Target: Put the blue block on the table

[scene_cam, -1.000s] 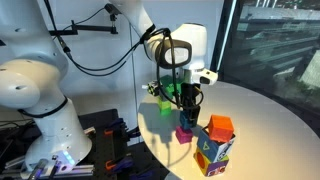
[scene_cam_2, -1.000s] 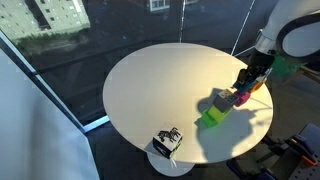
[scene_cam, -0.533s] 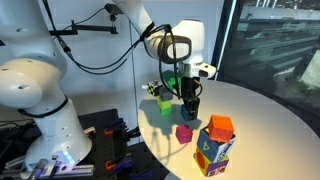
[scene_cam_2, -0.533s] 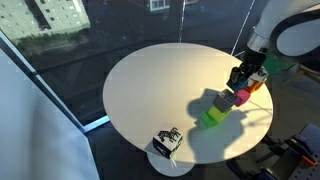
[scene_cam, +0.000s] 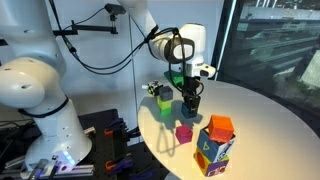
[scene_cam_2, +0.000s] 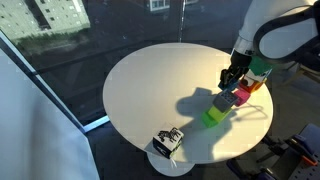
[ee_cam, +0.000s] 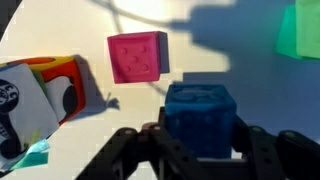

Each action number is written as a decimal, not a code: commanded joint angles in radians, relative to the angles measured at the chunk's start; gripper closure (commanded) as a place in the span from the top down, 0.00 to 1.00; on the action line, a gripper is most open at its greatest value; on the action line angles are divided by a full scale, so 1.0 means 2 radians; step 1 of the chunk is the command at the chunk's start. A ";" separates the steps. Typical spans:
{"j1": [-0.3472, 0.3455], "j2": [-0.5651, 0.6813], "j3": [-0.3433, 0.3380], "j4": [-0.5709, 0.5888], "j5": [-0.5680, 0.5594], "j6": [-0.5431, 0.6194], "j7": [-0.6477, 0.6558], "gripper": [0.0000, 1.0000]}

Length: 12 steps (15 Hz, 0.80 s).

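Note:
My gripper (ee_cam: 200, 140) is shut on the blue block (ee_cam: 200, 118), a small dark-blue cube held between the two black fingers. In both exterior views the gripper (scene_cam: 189, 108) (scene_cam_2: 229, 83) hangs a little above the round white table (scene_cam: 260, 125) (scene_cam_2: 150, 90), near its edge. The block itself is visible in the exterior views. A magenta cube (ee_cam: 138, 56) lies on the table just beyond the held block; it also shows in both exterior views (scene_cam: 183, 133) (scene_cam_2: 241, 97).
A larger multicoloured cube with letter marks and an orange block on top (scene_cam: 214, 143) (ee_cam: 35, 100) stands beside the magenta cube. A green block (scene_cam: 174, 84) (scene_cam_2: 212, 117) (ee_cam: 300, 30) and a yellow-green piece (scene_cam: 163, 102) lie nearby. A small black-and-white object (scene_cam_2: 167, 141) sits at the table's edge.
The gripper has moved with the blue block, away from the magenta cube, and further in over the table.

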 commanded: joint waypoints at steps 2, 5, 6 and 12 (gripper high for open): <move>0.011 0.032 0.005 0.035 0.005 -0.022 0.002 0.31; 0.017 0.045 0.007 0.041 0.007 -0.023 -0.001 0.31; 0.019 0.049 0.008 0.042 0.008 -0.024 -0.002 0.31; 0.027 0.065 0.005 0.035 0.003 -0.007 0.011 0.31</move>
